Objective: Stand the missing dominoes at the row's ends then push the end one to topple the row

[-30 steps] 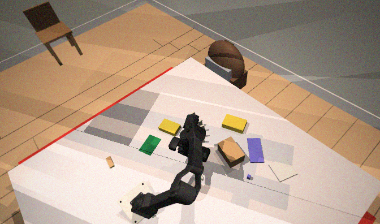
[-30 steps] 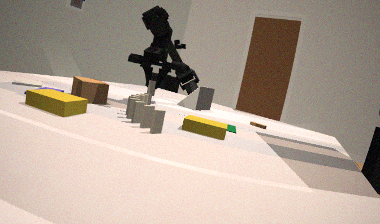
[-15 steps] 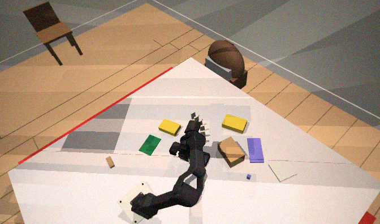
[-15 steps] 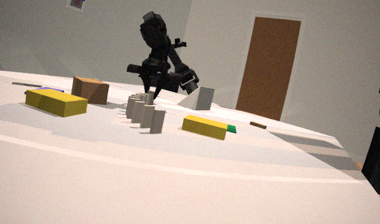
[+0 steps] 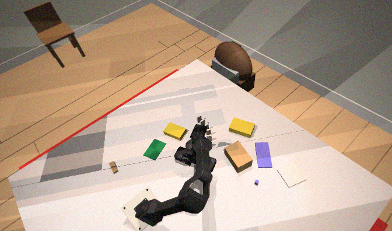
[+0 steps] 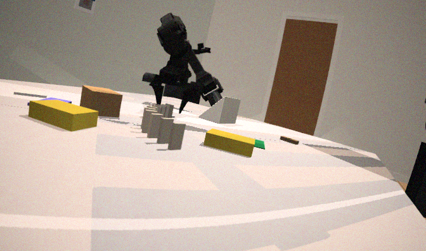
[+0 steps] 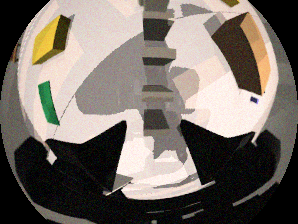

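Note:
A curved row of grey dominoes (image 5: 209, 138) (image 6: 177, 137) (image 7: 159, 56) stands upright on the table. The row's end domino nearest the arm's base (image 6: 169, 110) (image 7: 156, 120) stands upright, in line with its neighbour and apart from it. My gripper (image 6: 170, 108) (image 7: 154, 123) is open around that domino, with a fingertip on either side and a gap to each. In the top view the arm hides the fingers and this end of the row. The row's far end shows past the arm there.
Yellow blocks (image 5: 175, 130) (image 5: 242, 127) (image 6: 229, 143) (image 6: 63, 115) lie on both sides of the row. An orange-brown box (image 5: 238, 156) (image 6: 101, 101) (image 7: 240, 52), a purple plate (image 5: 263, 155) and a green plate (image 5: 154, 149) (image 7: 48, 103) lie nearby. A pale wedge (image 6: 229, 110) stands near the arm.

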{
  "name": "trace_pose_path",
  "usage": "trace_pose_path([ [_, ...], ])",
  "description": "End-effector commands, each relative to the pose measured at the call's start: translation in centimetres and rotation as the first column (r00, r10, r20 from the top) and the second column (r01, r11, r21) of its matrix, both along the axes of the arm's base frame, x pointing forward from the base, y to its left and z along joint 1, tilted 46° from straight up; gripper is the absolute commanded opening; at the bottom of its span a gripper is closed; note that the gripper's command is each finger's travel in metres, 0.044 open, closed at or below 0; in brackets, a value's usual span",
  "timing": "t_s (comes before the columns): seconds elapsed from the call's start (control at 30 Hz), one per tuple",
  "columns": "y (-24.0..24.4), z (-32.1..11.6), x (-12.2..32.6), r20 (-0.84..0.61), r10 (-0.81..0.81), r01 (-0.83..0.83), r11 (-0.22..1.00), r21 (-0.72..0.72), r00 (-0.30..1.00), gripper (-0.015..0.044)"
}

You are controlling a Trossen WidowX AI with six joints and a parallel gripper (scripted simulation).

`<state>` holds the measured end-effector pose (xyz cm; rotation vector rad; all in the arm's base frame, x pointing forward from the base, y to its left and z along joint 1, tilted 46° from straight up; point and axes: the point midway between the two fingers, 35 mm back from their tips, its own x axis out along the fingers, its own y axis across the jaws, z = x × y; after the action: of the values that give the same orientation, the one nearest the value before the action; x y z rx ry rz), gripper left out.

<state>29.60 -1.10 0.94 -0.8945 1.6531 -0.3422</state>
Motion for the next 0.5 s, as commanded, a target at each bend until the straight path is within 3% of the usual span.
trace_pose_path([
  [0.0, 0.0, 0.0, 0.0, -0.001, 0.005, -0.005, 1.0, -0.003, 1.0, 0.044],
  [0.13, 0.7, 0.6, 0.3, -0.005, 0.012, -0.012, 1.0, -0.001, 1.0, 0.044],
  [0.47, 9.4, 9.1, 0.4, -0.063, 0.09, -0.09, 0.996, -0.004, 0.994, 0.044],
])
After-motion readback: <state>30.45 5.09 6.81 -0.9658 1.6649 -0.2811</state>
